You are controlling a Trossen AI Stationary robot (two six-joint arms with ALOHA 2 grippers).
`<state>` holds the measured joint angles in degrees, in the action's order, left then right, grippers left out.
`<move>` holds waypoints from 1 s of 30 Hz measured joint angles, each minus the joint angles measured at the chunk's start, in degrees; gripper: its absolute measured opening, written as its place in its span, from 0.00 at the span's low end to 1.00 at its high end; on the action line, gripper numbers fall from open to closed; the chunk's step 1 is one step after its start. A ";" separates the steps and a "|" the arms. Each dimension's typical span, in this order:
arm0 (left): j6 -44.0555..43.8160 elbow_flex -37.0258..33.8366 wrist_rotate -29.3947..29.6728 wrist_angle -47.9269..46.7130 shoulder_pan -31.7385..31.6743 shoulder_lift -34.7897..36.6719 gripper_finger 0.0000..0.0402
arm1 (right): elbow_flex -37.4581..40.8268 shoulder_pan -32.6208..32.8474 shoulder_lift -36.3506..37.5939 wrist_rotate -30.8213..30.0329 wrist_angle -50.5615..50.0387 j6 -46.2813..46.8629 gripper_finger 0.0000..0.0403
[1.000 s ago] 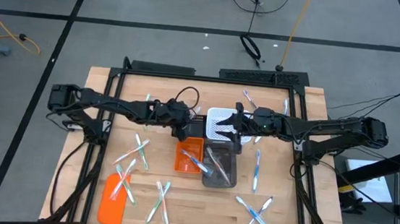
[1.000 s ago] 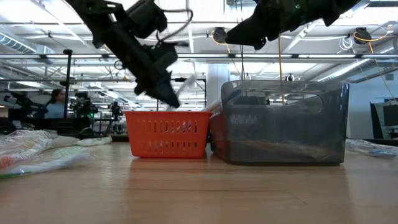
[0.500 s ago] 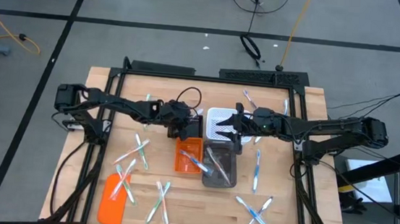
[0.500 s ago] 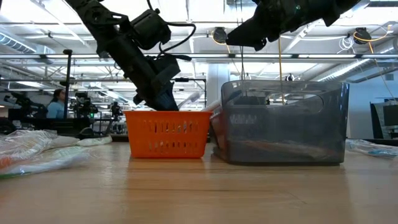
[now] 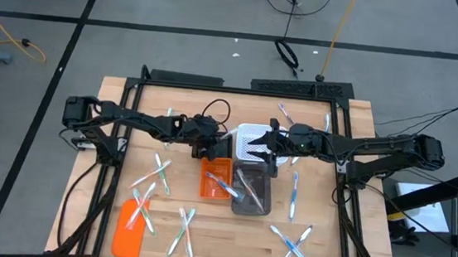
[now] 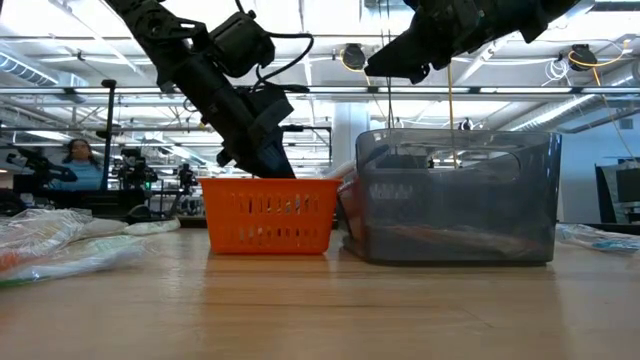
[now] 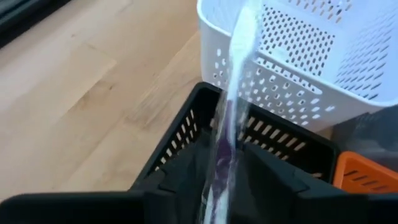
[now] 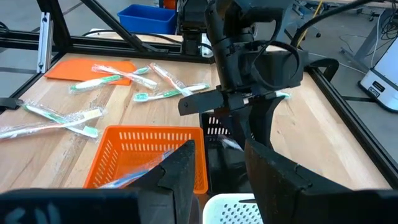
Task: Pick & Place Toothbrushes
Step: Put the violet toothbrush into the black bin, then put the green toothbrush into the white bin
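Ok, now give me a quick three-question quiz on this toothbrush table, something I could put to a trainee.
1. True or false: the orange lid lies flat on the table, outside every bin.
2. In the low view, what stands right beside the orange basket? A) a green crate B) the grey bin C) a cardboard box
3. Which gripper has a toothbrush at it, above the black basket?

Key: 1 true. 2 B, the grey bin. 3 the left gripper.
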<state>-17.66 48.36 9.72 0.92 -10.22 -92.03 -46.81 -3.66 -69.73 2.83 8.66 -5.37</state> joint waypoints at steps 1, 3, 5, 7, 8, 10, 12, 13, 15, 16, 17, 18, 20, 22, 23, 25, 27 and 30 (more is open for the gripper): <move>0.17 0.00 0.30 0.20 0.00 0.00 0.37 | 0.00 0.00 0.00 -0.02 -0.04 0.00 0.32; 0.58 0.00 0.39 0.29 0.00 0.00 0.41 | 0.00 0.00 0.00 -0.02 -0.12 0.00 0.32; 0.80 0.00 0.39 0.29 0.00 0.00 0.43 | 0.00 0.00 0.00 0.00 -0.16 0.00 0.32; 0.75 0.00 0.39 0.33 0.00 0.00 0.45 | 0.00 0.00 0.00 0.00 -0.17 0.00 0.32; 0.75 0.00 0.39 0.48 0.00 0.00 0.46 | 0.00 0.00 0.00 -0.02 -0.19 0.00 0.32; 1.10 0.00 0.42 0.82 0.00 0.37 0.46 | 0.00 0.00 0.00 0.00 -0.29 0.00 0.32; 2.08 0.00 0.92 0.82 -0.10 1.42 0.46 | 0.00 0.00 0.00 -0.01 -0.34 0.00 0.32; 2.62 0.00 1.24 0.75 -0.19 2.13 0.46 | 0.00 0.00 0.00 0.00 -0.35 0.00 0.32; 2.38 0.00 2.86 0.00 -0.26 3.99 0.46 | 0.00 0.00 0.00 0.00 -0.35 0.00 0.32; 1.36 0.00 4.16 -0.80 -0.26 5.05 0.46 | 0.00 0.00 0.00 -0.01 -0.36 0.00 0.32; 0.28 0.00 5.88 -1.98 -0.22 6.34 0.46 | 0.00 0.00 0.00 0.00 -0.39 0.00 0.32; -0.75 0.00 7.68 -3.60 -0.22 7.39 0.46 | 0.00 0.00 0.00 -0.01 -0.39 0.00 0.32; -3.54 0.00 11.18 -8.39 -0.23 9.23 0.46 | 0.00 0.00 0.00 -0.01 -0.39 0.00 0.32; -7.22 -0.02 13.87 -14.11 -0.28 10.81 0.46 | 0.00 0.00 0.00 0.00 -0.39 0.00 0.32; -9.09 -0.02 15.14 -16.41 -0.26 11.35 0.46 | 0.00 0.00 0.00 0.00 -0.39 0.00 0.32; -12.53 -0.02 17.08 -22.06 -0.26 12.49 0.46 | 0.00 0.00 0.00 0.00 -0.39 0.00 0.32; -15.38 -0.04 18.42 -26.47 -0.26 13.20 0.46 | 0.00 0.00 0.00 0.00 -0.38 0.00 0.32; -19.83 -0.01 19.99 -33.38 -0.41 13.11 0.46 | 0.00 0.00 0.00 0.00 -0.39 0.00 0.32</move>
<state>-37.49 48.35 29.71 -32.47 -10.63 -78.92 -46.81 -3.66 -69.73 2.83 8.27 -5.37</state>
